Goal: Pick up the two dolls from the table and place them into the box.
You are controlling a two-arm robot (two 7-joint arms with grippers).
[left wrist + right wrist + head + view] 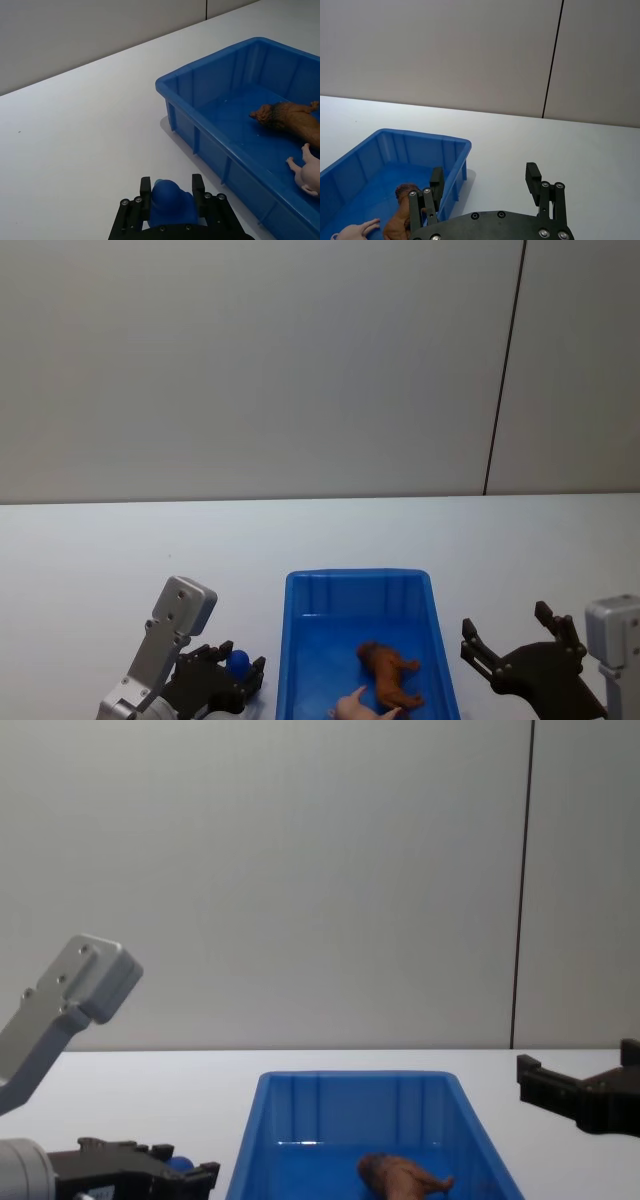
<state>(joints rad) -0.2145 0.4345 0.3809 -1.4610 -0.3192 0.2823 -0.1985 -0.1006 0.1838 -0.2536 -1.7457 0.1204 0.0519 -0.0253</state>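
Observation:
The solid-blue doll (169,205) sits between the fingers of my left gripper (171,187), which is closing on it just left of the box (210,64). From the head view that gripper (243,658) and the blue doll (237,666) are low beside the box's (300,585) left wall. I cannot tell whether the doll is off the table. The brown furry doll (389,676) lies inside the box on its floor. My right gripper (505,622) hangs open and empty to the right of the box; its wrist view shows the box (420,136) and brown doll (401,221) ahead of it.
A small pink figure (354,707) lies in the box next to the brown doll, near the front end. White tabletop spreads around the box on all sides. A grey wall with a dark vertical seam (503,380) stands behind the table.

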